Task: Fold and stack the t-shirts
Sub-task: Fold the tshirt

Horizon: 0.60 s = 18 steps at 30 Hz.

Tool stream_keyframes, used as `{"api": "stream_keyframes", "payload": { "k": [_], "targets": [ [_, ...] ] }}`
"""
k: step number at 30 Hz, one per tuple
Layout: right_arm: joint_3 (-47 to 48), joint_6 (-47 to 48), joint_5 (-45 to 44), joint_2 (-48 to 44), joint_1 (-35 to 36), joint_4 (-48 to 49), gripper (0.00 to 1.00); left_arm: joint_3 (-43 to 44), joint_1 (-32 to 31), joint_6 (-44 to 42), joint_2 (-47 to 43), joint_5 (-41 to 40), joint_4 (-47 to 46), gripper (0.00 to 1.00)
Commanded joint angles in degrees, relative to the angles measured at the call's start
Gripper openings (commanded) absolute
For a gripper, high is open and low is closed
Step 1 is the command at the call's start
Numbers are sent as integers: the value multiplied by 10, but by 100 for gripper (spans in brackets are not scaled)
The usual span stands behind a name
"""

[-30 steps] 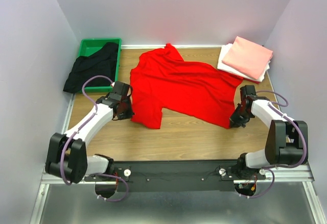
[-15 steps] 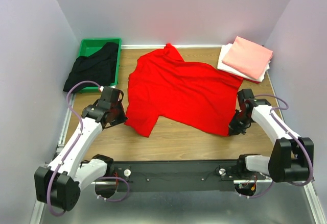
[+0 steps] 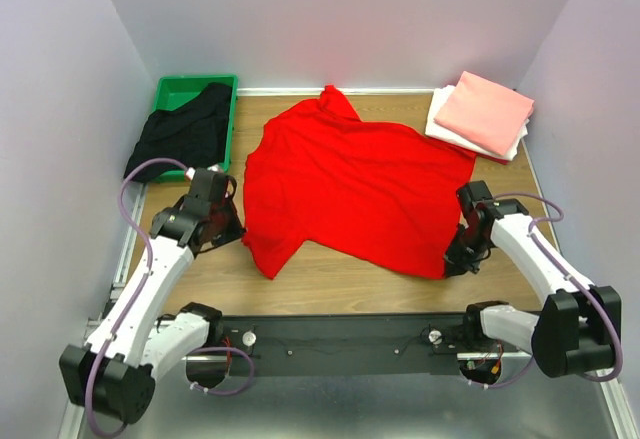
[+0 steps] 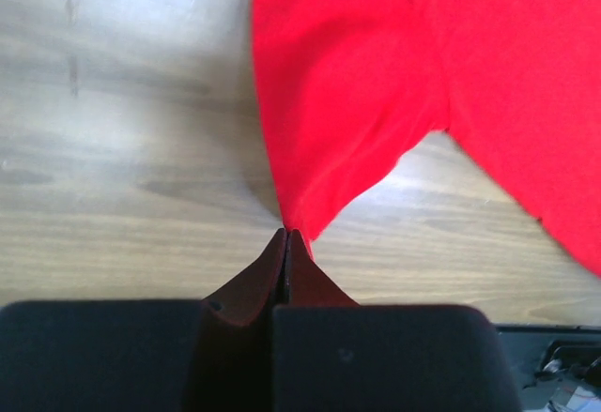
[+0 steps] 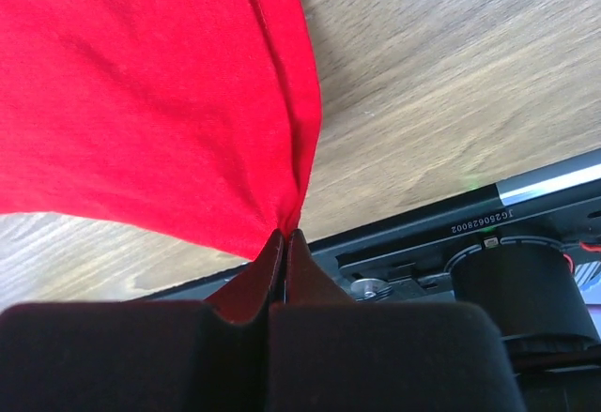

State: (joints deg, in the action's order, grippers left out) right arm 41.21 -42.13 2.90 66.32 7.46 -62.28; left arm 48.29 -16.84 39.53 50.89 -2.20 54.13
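The red t-shirt [image 3: 350,184] lies spread across the middle of the table. My left gripper [image 3: 236,231] is shut on its left edge near a sleeve; the left wrist view shows the red cloth [image 4: 347,102] pinched at the fingertips. My right gripper [image 3: 452,262] is shut on its lower right corner, and the right wrist view shows the red cloth [image 5: 160,93] bunched at the closed tips. The black t-shirt [image 3: 185,134] hangs crumpled over the green bin. A folded salmon-pink t-shirt [image 3: 485,111] lies on a folded white t-shirt [image 3: 440,119] at the back right.
The green bin [image 3: 180,89] stands at the back left corner. The black rail [image 3: 340,339] with the arm bases runs along the table's near edge. Grey walls close in the left, back and right sides.
Both grippers have pulled the red t-shirt toward the near edge and apart. The left arm has swung out to the left, the right arm has moved nearer. The shirt lies flatter and wider.
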Motion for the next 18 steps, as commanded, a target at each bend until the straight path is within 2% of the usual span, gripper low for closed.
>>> {"api": "stream_keyframes", "payload": {
  "k": [1,4,10,18],
  "targets": [
    [31,-20,-24,13,4,1,1,46,3,-7,54,-1,-68,0],
    [54,-24,-61,39,4,29,0,81,4,-23,102,0,-118,0],
    [66,-32,-77,71,2,73,0,117,10,-52,182,14,-183,0],
    [100,-11,-96,123,-38,130,0,185,21,-84,285,56,-252,0]
  ]
}}
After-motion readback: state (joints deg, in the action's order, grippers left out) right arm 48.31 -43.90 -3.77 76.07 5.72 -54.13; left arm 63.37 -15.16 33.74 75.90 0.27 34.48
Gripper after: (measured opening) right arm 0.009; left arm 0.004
